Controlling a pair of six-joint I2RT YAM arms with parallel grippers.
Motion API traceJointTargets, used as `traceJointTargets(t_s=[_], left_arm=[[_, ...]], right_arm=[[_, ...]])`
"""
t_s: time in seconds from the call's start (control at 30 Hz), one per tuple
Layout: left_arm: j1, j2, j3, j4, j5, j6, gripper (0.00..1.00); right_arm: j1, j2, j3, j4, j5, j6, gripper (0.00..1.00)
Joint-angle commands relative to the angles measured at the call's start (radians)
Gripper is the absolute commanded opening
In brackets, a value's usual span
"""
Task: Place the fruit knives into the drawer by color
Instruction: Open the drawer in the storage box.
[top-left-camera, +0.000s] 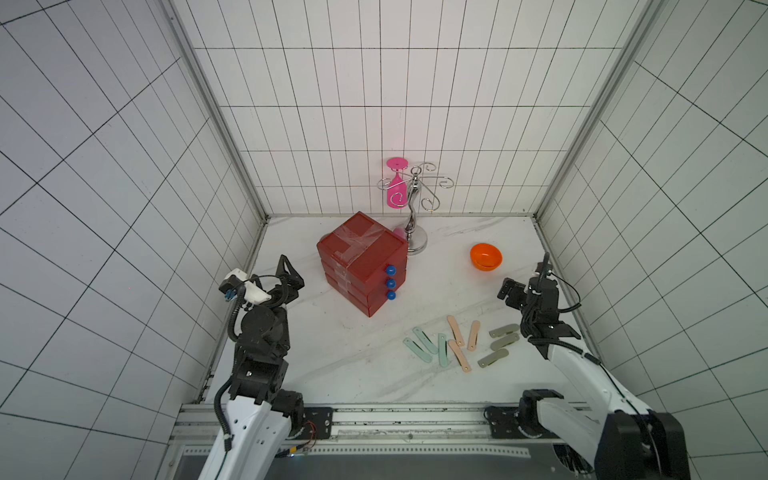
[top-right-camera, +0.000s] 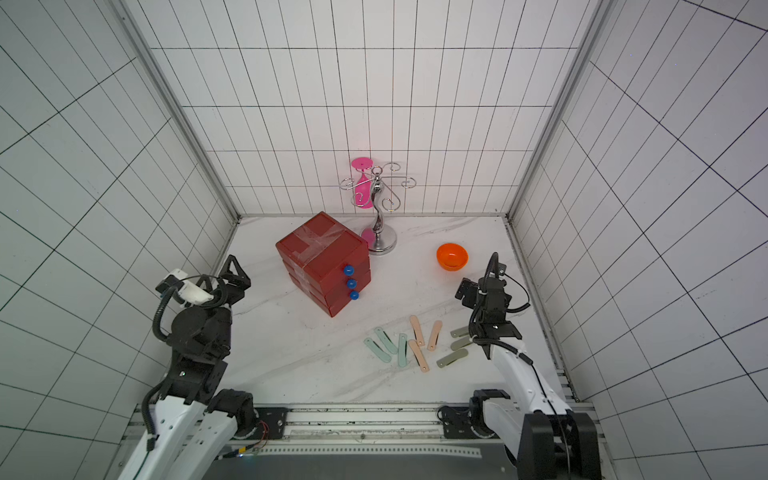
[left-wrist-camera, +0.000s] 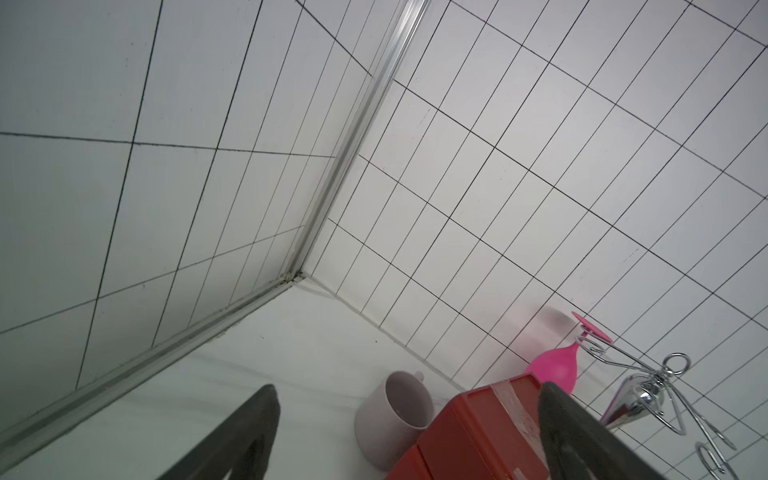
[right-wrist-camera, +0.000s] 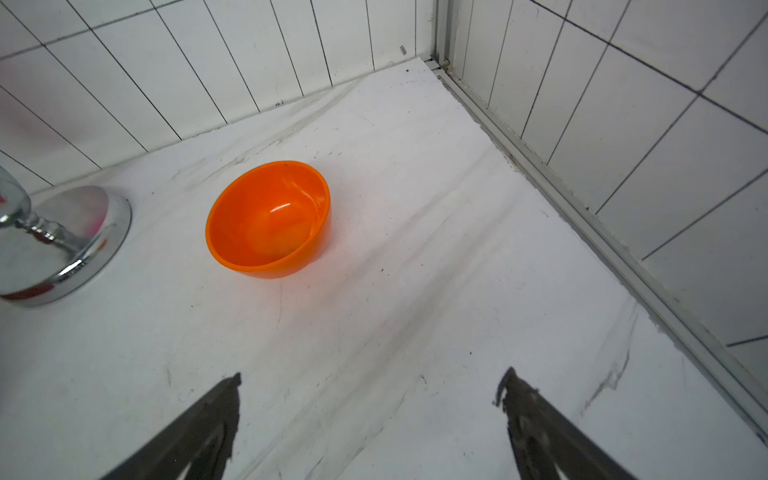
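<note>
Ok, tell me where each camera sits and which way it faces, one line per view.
Top views: high behind the robot, looking down on the table; left arm and right arm show.
Left wrist: on the left arm, facing the back corner, drawer and mug; open left gripper shows.
Right wrist: on the right arm, facing the bowl; open right gripper shows.
Shared: both wrist views catch the rack.

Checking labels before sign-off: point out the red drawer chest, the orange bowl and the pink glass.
red drawer chest (top-left-camera: 361, 243): a top view, on its taped top.
orange bowl (right-wrist-camera: 270, 268): right wrist view, on its outer wall.
pink glass (left-wrist-camera: 557, 368): left wrist view, on its hanging bowl.
</note>
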Motion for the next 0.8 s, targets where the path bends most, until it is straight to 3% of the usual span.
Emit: traceJointTargets(t_s=[0.0, 0.17, 0.33, 0.47, 0.6, 0.77], left_arm=[[0.007, 0.091, 0.067, -0.131, 0.179, -0.110, 0.97], [0.010, 0.218, 0.177, -0.155, 0.359, -0.121, 0.98], [0.006, 0.264, 0.228, -0.081, 0.543, -0.076, 0.98], [-0.009, 0.320, 0.321, -0.166, 0.582, 0.026, 0.98], [-0.046, 0.389, 0.403, -0.253, 0.584, 0.095, 0.98], [-0.168, 0.474, 0.501, -0.348, 0.495, 0.189, 0.98]], right_arm=[[-0.001, -0.042, 0.168, -0.202, -0.156, 0.161, 0.99], [-0.010, -0.028, 0.233, -0.392, -0.355, 0.349, 0.99], [-0.026, 0.042, 0.227, -0.431, -0.569, 0.321, 0.99], [-0.006, -0.015, 0.263, -0.516, -0.575, 0.264, 0.99], [0.036, -0.103, 0.331, -0.657, -0.492, 0.224, 0.99], [0.081, -0.141, 0.397, -0.735, -0.492, 0.214, 0.99]])
